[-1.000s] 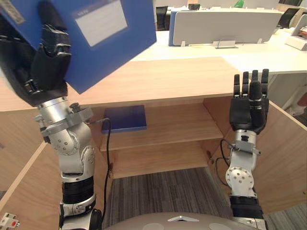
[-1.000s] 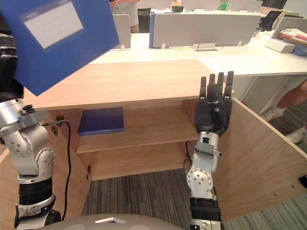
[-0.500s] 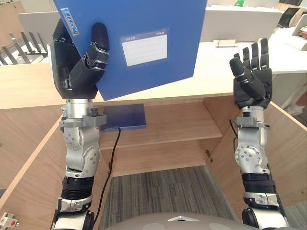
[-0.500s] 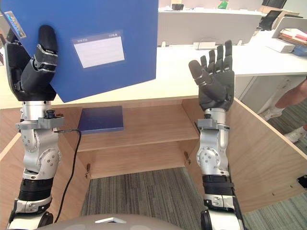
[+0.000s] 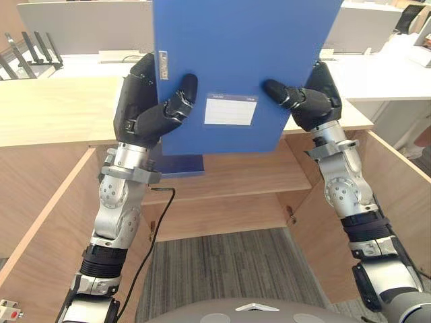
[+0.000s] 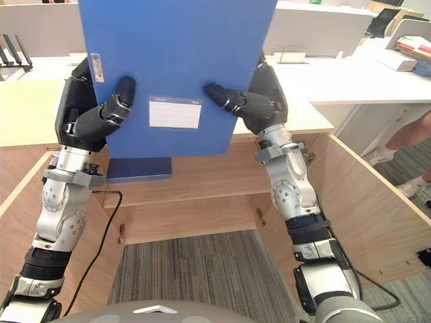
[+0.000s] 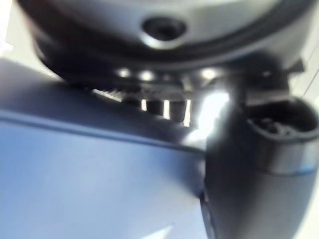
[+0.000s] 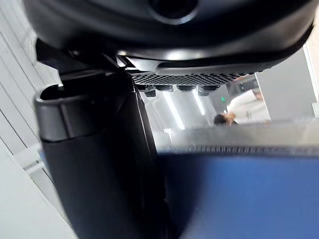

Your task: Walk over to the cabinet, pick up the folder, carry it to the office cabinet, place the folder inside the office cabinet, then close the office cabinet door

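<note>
Cabinet [image 5: 259, 176] stands open on grey ribbed carpet [image 5: 229, 269].

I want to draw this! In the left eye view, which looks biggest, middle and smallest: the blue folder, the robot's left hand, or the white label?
1. The folder: biggest by far, though it is held close to the camera.
2. The left hand, gripping it.
3. The label on its front: smallest.
</note>
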Robot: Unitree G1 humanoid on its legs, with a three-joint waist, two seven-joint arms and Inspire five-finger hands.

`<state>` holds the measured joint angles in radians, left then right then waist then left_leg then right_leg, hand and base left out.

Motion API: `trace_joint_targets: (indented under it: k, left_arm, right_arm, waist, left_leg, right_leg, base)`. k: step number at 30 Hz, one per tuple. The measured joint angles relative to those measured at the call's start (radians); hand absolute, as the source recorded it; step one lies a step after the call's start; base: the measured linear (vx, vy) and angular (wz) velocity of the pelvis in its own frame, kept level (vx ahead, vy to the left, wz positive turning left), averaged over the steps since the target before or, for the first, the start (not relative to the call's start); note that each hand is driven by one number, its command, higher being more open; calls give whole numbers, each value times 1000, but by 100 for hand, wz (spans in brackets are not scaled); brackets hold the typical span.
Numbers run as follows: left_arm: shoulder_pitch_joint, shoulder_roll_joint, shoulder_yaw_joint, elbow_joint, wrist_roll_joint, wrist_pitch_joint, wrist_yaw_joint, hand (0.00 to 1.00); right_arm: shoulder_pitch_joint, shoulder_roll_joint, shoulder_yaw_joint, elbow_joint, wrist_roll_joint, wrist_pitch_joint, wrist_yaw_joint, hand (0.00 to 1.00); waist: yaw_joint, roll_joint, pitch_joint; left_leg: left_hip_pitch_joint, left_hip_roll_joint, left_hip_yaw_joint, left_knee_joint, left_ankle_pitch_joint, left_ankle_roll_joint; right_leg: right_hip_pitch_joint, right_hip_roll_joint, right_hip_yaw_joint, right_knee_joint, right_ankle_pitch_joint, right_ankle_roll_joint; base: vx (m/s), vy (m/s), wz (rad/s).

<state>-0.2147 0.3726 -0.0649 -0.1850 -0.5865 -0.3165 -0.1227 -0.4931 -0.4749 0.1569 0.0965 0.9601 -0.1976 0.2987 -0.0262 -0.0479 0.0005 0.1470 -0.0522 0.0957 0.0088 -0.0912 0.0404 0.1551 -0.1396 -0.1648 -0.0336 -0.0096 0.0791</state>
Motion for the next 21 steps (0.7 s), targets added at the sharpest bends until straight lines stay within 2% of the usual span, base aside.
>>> trace_joint_targets:
  k: [4,9,10,14,17,21]
  left_arm:
    - [0,20,4,0,-14,-1,0,0]
    - [0,37,5,1,-46,-2,0,0]
    - [0,45,4,1,-57,-2,-2,0]
    - [-1,106,2,54,-173,-5,-58,0]
    - [-1,146,-22,136,-282,22,-93,0]
    - [-1,172,-46,177,-329,41,-113,0]
  right_arm:
    - [-55,-49,66,10,8,17,42,100]
    - [-103,-81,114,32,39,19,45,100]
    - [-117,-82,123,44,40,19,45,0]
    - [-170,-116,213,84,91,23,51,0]
    - [-192,-118,281,133,153,49,60,0]
    - [-190,-111,309,162,177,62,61,0]
  waist:
    - [7,-4,2]
    - [21,-5,2]
    - [22,-5,2]
    - [23,-6,0]
    - [28,-6,0]
    - [43,-6,0]
  left_leg:
    - [0,0,0,-1,0,0]
    - [-5,0,2,-1,0,0]
    - [-6,0,3,-1,0,0]
    - [-25,1,4,5,1,0]
    - [-34,4,4,10,1,-1]
    - [-37,9,3,14,1,-1]
  right_leg:
    - [-1,0,0,1,0,0]
    - [-10,0,2,6,1,1]
    - [-12,0,3,7,1,1]
    - [-17,1,3,-17,14,-1]
    - [-17,5,2,-31,21,-4]
    - [-15,11,2,-39,29,-10]
  base:
    - [0,0,0]
    - [0,0,0]
    - [0,0,0]
    - [-6,-9,-1]
    - [-26,-49,0]
    - [-14,-40,-1]
